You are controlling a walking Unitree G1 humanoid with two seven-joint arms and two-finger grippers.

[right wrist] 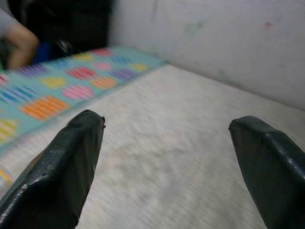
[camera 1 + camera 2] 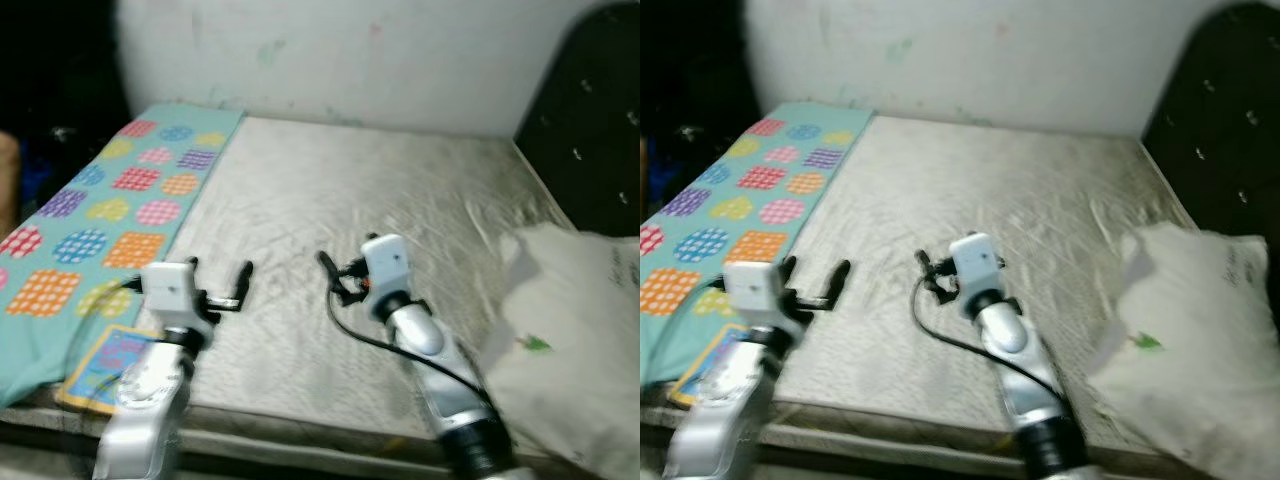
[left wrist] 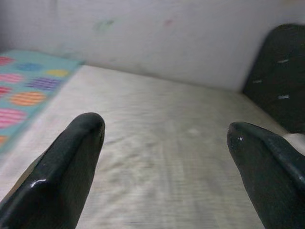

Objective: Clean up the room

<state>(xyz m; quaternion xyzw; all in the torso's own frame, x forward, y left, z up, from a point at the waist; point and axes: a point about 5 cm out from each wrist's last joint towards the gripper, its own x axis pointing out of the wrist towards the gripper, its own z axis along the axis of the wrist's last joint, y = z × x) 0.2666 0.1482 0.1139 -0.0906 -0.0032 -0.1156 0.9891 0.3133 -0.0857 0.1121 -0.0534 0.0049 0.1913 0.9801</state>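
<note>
Bare mattress (image 2: 400,200): grey-white, wrinkled, spans the centre of the frame up to a pale wall (image 2: 350,55) along the top.
Sheet (image 2: 110,215): turquoise with coloured dotted circles, lies along the mattress's left edge.
Booklet (image 2: 100,365): colourful cover, lower left, on the sheet's near end, under the left arm.
Pillow (image 2: 570,330): white, crumpled, lower right, on the mattress's right side.
Headboard (image 2: 590,120): dark, padded, upper right.
Left gripper (image 2: 222,287): lower left of centre, above the mattress, fingers spread, grasping nothing.
Right gripper (image 2: 336,278): centre, above the mattress, fingers spread, grasping nothing.
Person's arm (image 1: 21,40): right wrist view, upper left, beyond the sheet.
</note>
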